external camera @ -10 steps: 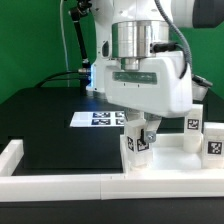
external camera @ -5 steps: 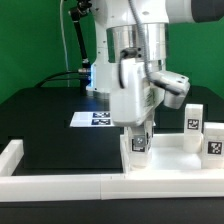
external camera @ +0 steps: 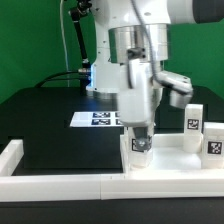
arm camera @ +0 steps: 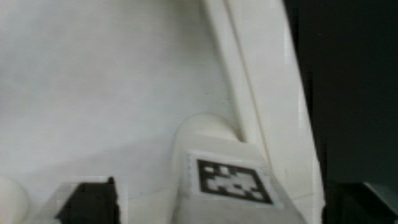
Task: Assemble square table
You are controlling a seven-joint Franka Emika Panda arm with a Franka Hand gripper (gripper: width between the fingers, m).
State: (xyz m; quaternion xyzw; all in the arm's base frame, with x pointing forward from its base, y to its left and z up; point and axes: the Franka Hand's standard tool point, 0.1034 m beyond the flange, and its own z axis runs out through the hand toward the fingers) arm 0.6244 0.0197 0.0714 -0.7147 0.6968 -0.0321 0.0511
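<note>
The white square tabletop (external camera: 165,160) lies at the exterior view's right, inside the border strips. One white leg (external camera: 141,147) with a black-and-white tag stands upright at its near corner. My gripper (external camera: 140,138) hangs straight down over that leg, a finger on each side. In the wrist view the tagged leg (arm camera: 228,165) rises beside the tabletop's raised rim (arm camera: 249,80). My dark fingers (arm camera: 86,203) stand off from the leg with a visible gap, so the gripper (arm camera: 222,206) is open. Two more tagged legs (external camera: 193,125) (external camera: 213,141) stand at the exterior view's far right.
The marker board (external camera: 98,118) lies flat on the black table behind the arm. Low white border strips run along the front (external camera: 90,185) and at the exterior view's left (external camera: 18,150). A green wall closes the back.
The wrist turned about its vertical axis a second ago. Since half a second ago the fingers have spread apart and let go of the leg, which stays upright.
</note>
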